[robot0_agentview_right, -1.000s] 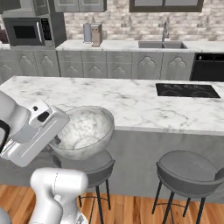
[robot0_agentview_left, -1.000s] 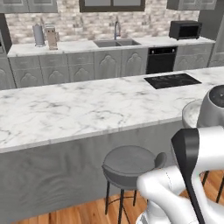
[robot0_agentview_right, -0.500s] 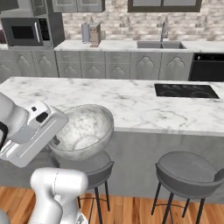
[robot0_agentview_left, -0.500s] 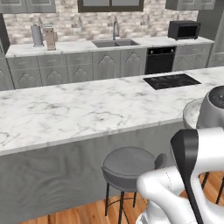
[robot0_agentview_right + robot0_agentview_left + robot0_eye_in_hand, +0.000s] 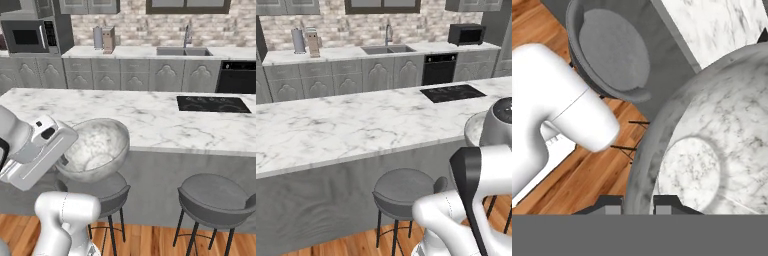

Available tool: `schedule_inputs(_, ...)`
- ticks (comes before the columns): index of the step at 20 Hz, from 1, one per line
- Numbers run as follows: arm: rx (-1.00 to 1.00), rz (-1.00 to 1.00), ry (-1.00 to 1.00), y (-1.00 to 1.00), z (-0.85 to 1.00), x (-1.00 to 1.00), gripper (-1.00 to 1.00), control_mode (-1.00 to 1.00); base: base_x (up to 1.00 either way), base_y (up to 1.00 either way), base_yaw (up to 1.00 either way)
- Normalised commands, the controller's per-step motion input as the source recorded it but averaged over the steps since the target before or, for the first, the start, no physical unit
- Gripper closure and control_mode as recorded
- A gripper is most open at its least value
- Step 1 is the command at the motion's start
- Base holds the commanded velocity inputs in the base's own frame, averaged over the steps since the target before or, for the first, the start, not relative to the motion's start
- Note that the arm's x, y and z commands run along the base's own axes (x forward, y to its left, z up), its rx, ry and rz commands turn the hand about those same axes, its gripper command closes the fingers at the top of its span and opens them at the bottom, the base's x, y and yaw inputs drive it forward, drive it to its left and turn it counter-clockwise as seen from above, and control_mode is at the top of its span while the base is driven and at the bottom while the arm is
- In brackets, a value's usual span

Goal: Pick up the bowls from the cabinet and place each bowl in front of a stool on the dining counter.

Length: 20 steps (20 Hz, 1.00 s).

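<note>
Closest in, the end effector is clamped on the rim of the marbled bowl, one finger outside the wall and the other inside it. From the right base camera the bowl hangs tilted in the air in front of the dining worktop, its upper rim showing well above the worktop's near edge and its lower part against the plain grey base. Directly under it sits a stool, partly hidden by the arm; the hand camera looks down past the bowl onto that round grey seat and the wooden floor. A second stool stands to the right, well apart from the first. From the left base camera the bowl peeks out as a pale curve behind the arm. Farther back on the worktop, a black cooktop lies flush in the marble. Beyond that runs the back counter with a sink, a microwave and a toaster.
</note>
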Motion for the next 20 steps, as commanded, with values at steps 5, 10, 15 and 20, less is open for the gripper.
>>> schedule_inputs(5, -0.01, 0.19, 0.12, 0.0, 0.0, 0.72, 1.0, -1.0, 0.0, 0.0, 0.0)
schedule_inputs(10, -0.04, 0.31, 0.25, -0.04, 0.0, 0.83, 1.0, -1.0, 0.0, 0.0, 0.0)
schedule_inputs(15, 0.02, 0.45, 0.09, 0.0, -0.03, 0.7, 1.0, -1.0, 0.0, 0.0, 0.0)
schedule_inputs(20, 0.14, 0.39, 0.22, 0.0, 0.0, 0.95, 1.0, -1.0, 0.0, 0.0, 0.0)
